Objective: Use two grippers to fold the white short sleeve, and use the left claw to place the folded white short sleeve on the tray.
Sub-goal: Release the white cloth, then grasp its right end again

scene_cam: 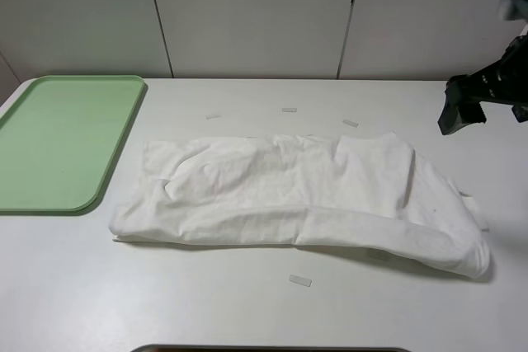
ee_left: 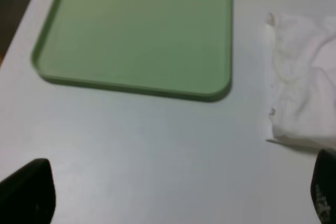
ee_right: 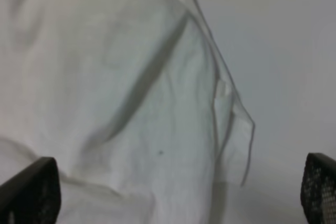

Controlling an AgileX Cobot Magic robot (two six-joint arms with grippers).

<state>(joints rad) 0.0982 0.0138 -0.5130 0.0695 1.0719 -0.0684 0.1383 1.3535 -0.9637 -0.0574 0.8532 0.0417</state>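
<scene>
The white short sleeve (scene_cam: 297, 195) lies folded into a long, wrinkled band across the middle of the table. The light-green tray (scene_cam: 66, 142) sits empty at the far left, just beside the shirt's left end. In the left wrist view my left claw (ee_left: 176, 198) is open over bare table, with the tray (ee_left: 136, 30) ahead and a corner of the shirt (ee_left: 304, 98) to one side. My right gripper (ee_right: 173, 192) hangs open above the shirt's right end (ee_right: 121, 103), holding nothing. The right arm (scene_cam: 483, 92) shows at the far right; the left arm is out of the high view.
Several small pale tape strips lie on the table, three behind the shirt (scene_cam: 289, 110) and one in front of it (scene_cam: 300, 280). A dark edge (scene_cam: 272, 349) runs along the table's front. White wall panels stand behind.
</scene>
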